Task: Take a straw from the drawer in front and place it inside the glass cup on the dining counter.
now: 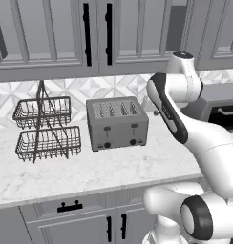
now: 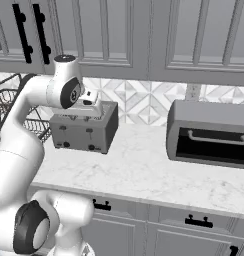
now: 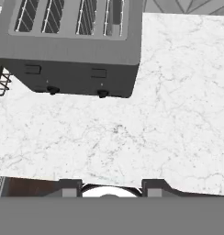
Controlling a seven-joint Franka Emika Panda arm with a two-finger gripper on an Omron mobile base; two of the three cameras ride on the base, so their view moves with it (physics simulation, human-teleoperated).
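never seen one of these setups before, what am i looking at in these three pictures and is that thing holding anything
It is a rendered kitchen with a white robot arm on a base that can drive. Two pictures come from cameras on the base, behind the arm to its left and right. The third comes from a camera on the hand, looking down along it.

On the marble worktop stand a grey toaster and a two-tier wire basket rack. The right base view also shows a dark microwave-like oven. Below the worktop are grey drawers; one with a short black bar handle is shut.

The hand sits above the worktop in front of the toaster. Its two dark fingertips stand apart with nothing between them, so it holds nothing.
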